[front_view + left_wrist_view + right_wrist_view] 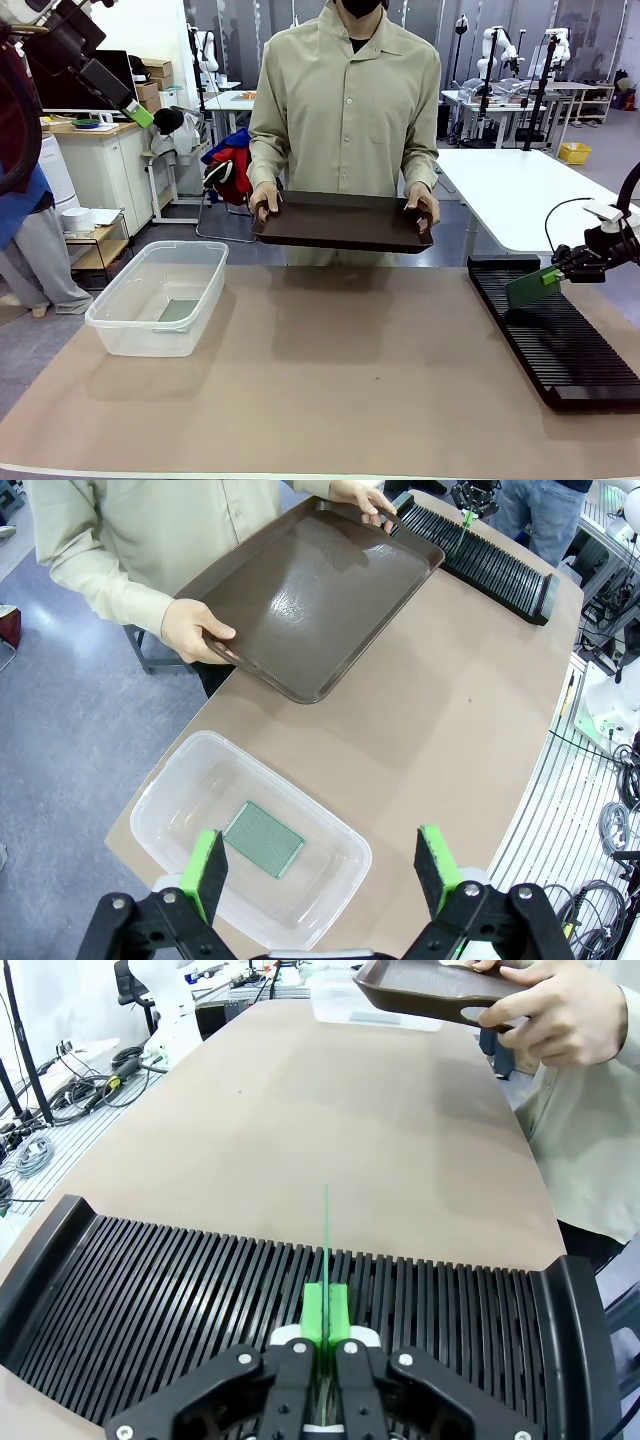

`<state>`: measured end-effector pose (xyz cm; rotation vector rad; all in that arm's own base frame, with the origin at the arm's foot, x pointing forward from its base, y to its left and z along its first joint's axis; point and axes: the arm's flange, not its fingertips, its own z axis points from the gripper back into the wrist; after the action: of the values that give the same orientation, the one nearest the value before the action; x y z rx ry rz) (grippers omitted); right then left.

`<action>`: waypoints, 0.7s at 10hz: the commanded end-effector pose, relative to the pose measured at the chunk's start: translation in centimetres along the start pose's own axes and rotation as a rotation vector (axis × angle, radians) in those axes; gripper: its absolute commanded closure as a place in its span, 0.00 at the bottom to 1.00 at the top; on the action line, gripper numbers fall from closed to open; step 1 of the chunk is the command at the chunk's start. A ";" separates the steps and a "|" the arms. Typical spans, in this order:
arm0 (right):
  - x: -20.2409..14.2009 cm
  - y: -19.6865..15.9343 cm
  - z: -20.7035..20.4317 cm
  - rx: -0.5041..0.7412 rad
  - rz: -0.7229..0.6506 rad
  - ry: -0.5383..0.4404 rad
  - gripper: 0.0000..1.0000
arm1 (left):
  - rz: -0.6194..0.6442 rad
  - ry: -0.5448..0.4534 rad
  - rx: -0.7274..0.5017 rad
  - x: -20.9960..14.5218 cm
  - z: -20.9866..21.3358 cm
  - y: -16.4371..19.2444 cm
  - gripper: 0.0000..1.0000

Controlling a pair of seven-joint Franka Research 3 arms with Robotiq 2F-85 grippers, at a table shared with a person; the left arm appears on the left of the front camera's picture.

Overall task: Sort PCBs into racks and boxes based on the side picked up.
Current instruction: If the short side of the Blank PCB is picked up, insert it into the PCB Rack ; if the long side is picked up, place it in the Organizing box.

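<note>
There are two thin green rectangular circuit boards: one (263,838) lying flat, the other (527,286) standing on edge. There is one clear plastic tub with rounded corners (112,322), one long black slotted rack (560,350), and one dark brown serving tray (340,222), carried in a person's two hands.

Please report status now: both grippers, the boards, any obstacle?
Left gripper open, above clear tub; one PCB inside. Right gripper shut on second PCB, edge-on over black rack. Nothing blocking.
</note>
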<state>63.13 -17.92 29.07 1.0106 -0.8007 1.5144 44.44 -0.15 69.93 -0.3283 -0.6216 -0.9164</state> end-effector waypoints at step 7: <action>-1.4 -0.1 -1.2 0.037 -0.080 0.051 0.78 | -0.001 0.004 -0.005 -0.1 -0.1 -0.2 0.00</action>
<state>62.99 -17.79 28.10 1.0277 -0.7488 1.4866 44.44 -0.15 69.93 -0.3283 -0.6216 -0.9164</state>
